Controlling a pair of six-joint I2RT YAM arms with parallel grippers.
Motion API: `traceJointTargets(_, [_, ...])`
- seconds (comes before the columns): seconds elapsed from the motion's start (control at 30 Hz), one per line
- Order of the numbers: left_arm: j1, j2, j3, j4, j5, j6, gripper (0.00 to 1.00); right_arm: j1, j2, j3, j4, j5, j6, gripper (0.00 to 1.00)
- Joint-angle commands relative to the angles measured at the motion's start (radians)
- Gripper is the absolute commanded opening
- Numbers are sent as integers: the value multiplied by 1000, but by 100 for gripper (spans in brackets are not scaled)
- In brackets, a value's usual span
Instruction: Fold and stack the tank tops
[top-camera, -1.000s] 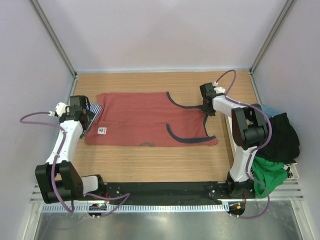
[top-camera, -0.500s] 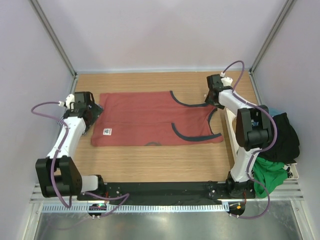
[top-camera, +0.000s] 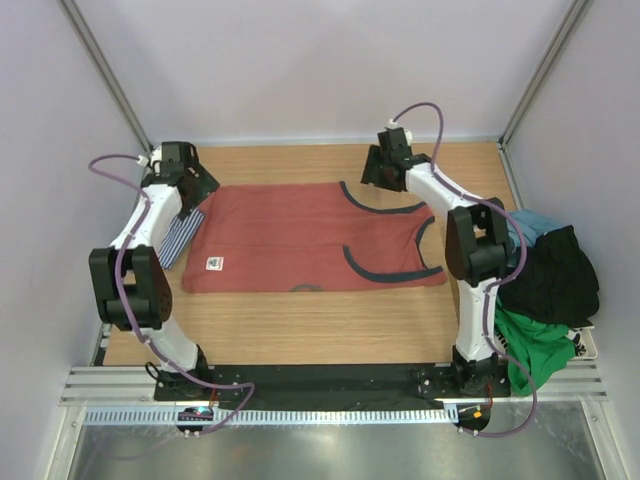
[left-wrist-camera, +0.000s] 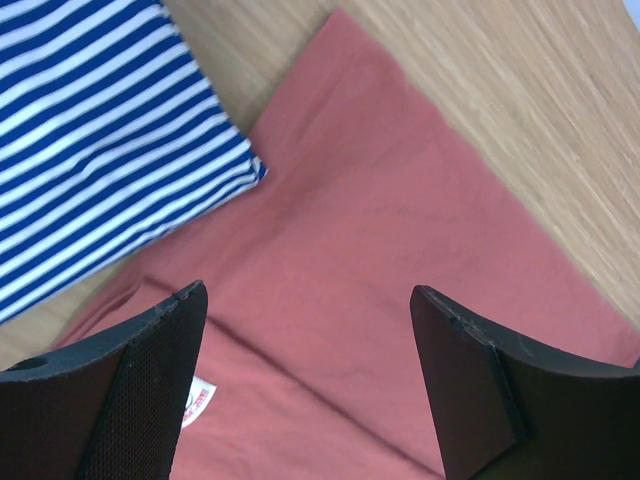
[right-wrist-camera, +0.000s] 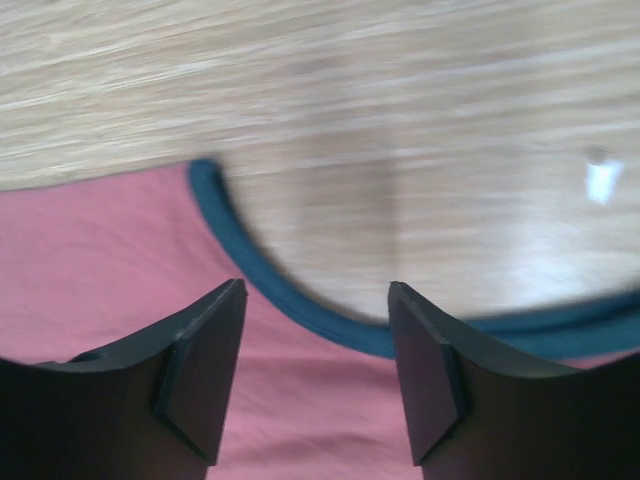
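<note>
The red tank top (top-camera: 300, 235) lies flat on the table (top-camera: 300, 320), with the striped top (top-camera: 178, 238) touching its left edge. The cloth looks limp and light, probably best pinched at the far corners. The left gripper (left-wrist-camera: 308, 300) and right gripper (right-wrist-camera: 315, 295) hover there, jaws spread, holding nothing.

Rust-red cloth tank top (top-camera: 300, 235) with dark grey-blue trim (top-camera: 385, 272), spread flat at centre, hem toward 9 o'clock, straps toward 3 o'clock; small white label (top-camera: 213, 264) near hem. Folded navy-and-white striped cloth tank top (top-camera: 180, 238) touches its 9 o'clock edge.
</note>
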Motion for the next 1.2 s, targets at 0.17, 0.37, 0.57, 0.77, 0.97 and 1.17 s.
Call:
traceJointTargets(0.17, [-1,202,217,-20,-35,80,82,58,257,346,-59,-78,-40,60])
traceJointTargets(0.37, [-1,298,311,-28,-41,115,82,64,422,503,-45,-160,-20,66])
traceJointTargets(0.57, [13,381,389,-39,-59,143,82,63,505,601,-47,-194,0,46])
traceJointTargets(0.77, [40,466,487,-98,-62,153,80,61,484,558,-38,-237,-8,28])
traceJointTargets(0.97, [54,501,529,-109,-62,164,80,67,444,511,-36,-231,-8,50])
traceJointTargets(1.17, [60,542,570,-131,-64,173,80,84,437,521,-114,-127,-26,42])
